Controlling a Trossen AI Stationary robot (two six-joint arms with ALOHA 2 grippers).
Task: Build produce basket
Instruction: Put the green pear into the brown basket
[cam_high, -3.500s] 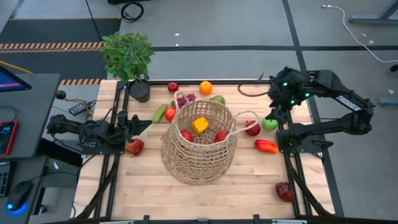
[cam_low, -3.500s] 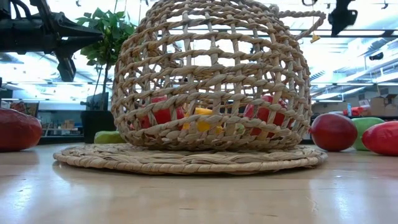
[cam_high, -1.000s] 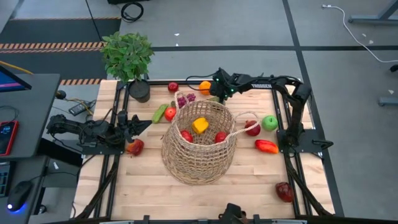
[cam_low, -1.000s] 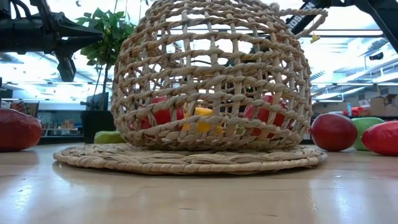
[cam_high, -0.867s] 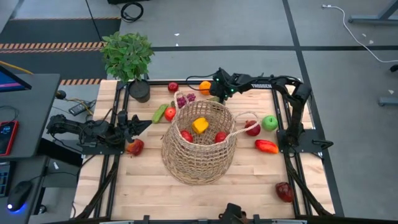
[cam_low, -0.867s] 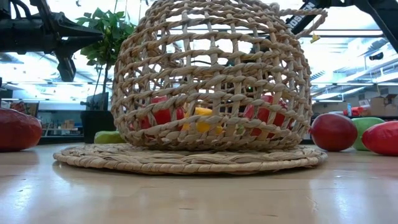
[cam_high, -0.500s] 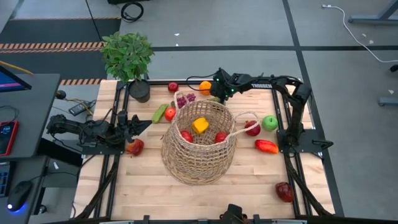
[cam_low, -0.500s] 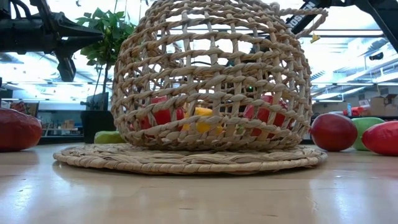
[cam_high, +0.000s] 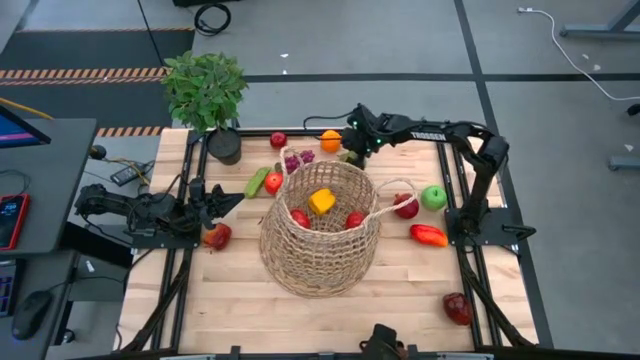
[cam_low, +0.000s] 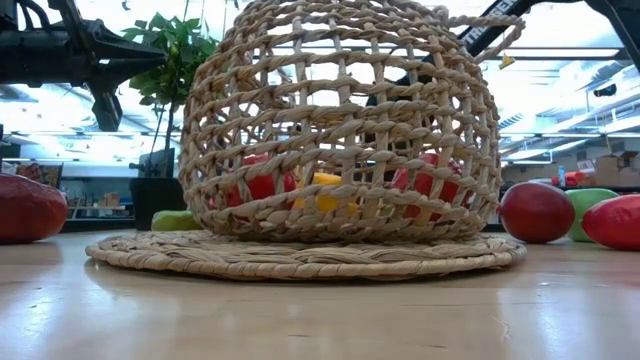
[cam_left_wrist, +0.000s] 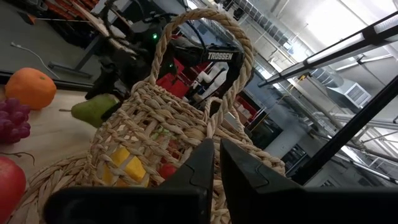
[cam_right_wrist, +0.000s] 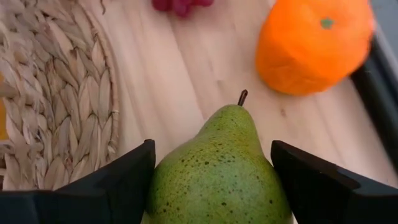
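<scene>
The big wicker basket (cam_high: 320, 228) sits in the middle of the wooden table (cam_high: 400, 300). Inside it I can see a yellow pepper (cam_high: 321, 201) and two red fruits (cam_high: 300, 218).

The right gripper (cam_high: 352, 140) reaches across to the far edge of the table, just past the basket's rim. A green pear (cam_right_wrist: 217, 171) lies there. In the right wrist view the two dark fingers (cam_right_wrist: 118, 183) stand wide apart, one on each side of the pear. They are touching its skin. So I think the pear is gripped now.

Right beside the pear is an orange (cam_right_wrist: 314, 43), and the purple grapes (cam_high: 298, 158) are near too. More food waits on the table: a green apple (cam_high: 433, 197), a red apple (cam_high: 406, 206) and a red pepper (cam_high: 428, 235) on the right side, a dark red apple (cam_high: 457, 308) near the front corner, and a cucumber (cam_high: 257, 181) on the left.

The left gripper (cam_left_wrist: 214, 165) waits at the left side, by another red fruit (cam_high: 216, 236). Its fingers are almost together, with only a thin gap, and they hold nothing.

What could go wrong? The pear is round and smooth, and thinner at the top. If the fingers squeeze too high, it could pop out and roll into the orange. Lifting it over the rim, the arm could also bump the basket or catch its loop handle (cam_high: 398, 192).
</scene>
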